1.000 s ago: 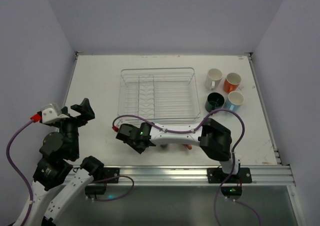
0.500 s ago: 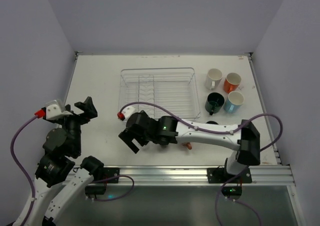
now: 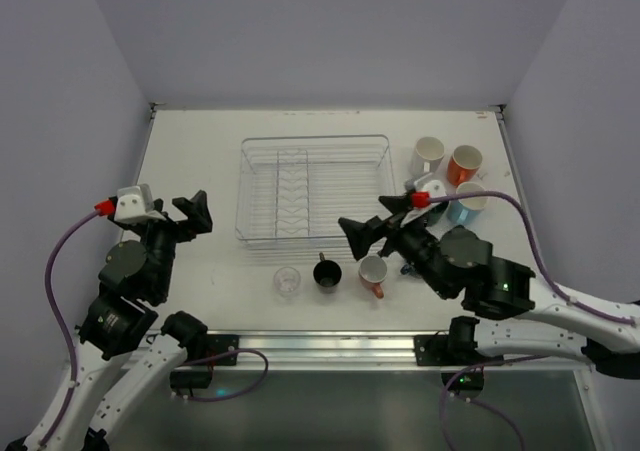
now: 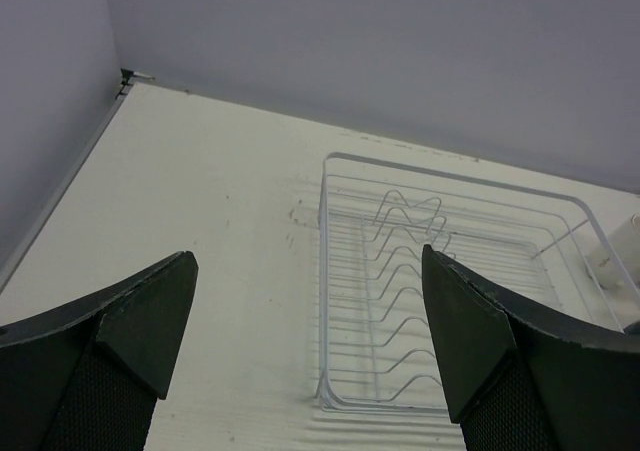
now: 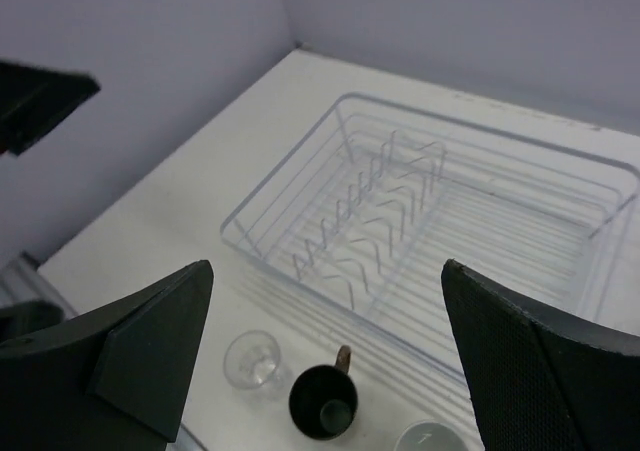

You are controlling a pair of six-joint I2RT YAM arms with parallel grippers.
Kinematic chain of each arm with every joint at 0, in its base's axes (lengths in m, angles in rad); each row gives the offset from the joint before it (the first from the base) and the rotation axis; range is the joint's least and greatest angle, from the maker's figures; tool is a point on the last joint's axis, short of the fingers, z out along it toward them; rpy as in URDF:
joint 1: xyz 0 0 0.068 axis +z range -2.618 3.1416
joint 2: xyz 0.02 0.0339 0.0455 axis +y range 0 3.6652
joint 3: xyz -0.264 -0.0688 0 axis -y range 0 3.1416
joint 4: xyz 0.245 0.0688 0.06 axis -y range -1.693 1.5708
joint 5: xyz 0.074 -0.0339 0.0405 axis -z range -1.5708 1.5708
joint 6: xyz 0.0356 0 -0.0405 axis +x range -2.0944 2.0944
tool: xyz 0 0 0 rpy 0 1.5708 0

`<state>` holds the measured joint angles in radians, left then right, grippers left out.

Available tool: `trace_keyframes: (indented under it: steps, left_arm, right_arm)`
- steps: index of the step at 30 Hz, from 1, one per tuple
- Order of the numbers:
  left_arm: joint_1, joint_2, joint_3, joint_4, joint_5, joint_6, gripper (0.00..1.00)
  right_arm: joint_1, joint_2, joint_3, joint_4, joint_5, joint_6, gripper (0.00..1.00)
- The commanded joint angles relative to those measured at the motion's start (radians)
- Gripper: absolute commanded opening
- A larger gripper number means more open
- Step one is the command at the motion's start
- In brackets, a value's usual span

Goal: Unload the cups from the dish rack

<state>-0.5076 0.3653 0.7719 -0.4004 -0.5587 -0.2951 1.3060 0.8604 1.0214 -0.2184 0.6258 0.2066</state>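
dish rack (image 3: 315, 139): mid table (image 3: 190, 151), upright, no cups inside; same in left wrist view (image 4: 322, 271) and right wrist view (image 5: 285, 164)
white mug (image 3: 428, 155): on table at 3 o'clock of rack, near its right end, upright
orange mug (image 3: 464, 163): just beside white mug, at its 3 o'clock
light blue mug (image 3: 468, 201): at 6 o'clock of orange mug, partly behind right arm
clear tumbler (image 3: 287, 280): on table at 6 o'clock of rack, apart from it; leftmost of near row (image 5: 252, 359)
dark mug (image 3: 327, 273): just beside tumbler at its 3 o'clock, handle toward 12 (image 5: 323, 406)
pale mug (image 3: 373, 271): at 3 o'clock of dark mug, reddish handle toward 6; only rim visible at bottom edge of right wrist view (image 5: 425, 439)
left claw (image 3: 185, 221): spread wide, nothing in it, raised at 9 o'clock of rack (image 4: 305, 261)
right claw (image 3: 365, 223): spread wide, nothing in it, raised near rack's near right corner, at 12 o'clock of pale mug (image 5: 325, 266)
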Motion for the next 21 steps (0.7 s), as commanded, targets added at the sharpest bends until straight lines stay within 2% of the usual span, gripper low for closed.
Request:
trace_keyframes:
  steps: [1, 5, 8, 12, 21]
  left_arm:
    - [0.014, -0.006, 0.001, 0.072, 0.060, 0.022, 1.00]
    - [0.018, -0.012, -0.010, 0.090, 0.082, 0.027, 1.00]
    - [0.023, -0.002, -0.010, 0.097, 0.094, 0.022, 1.00]
    - [0.026, 0.007, -0.010, 0.101, 0.103, 0.022, 1.00]
    - [0.032, 0.009, -0.046, 0.132, 0.134, 0.045, 1.00]
  right_arm:
    - [-0.053, -0.163, -0.130, 0.203, 0.210, -0.009, 0.99]
    - [-0.193, -0.319, -0.236, 0.211, 0.241, 0.069, 0.99]
    - [-0.249, -0.389, -0.302, 0.211, 0.308, 0.103, 0.99]
    - [-0.263, -0.432, -0.381, 0.211, 0.428, 0.142, 0.99]
    - [-0.289, -0.459, -0.452, 0.211, 0.428, 0.195, 0.99]
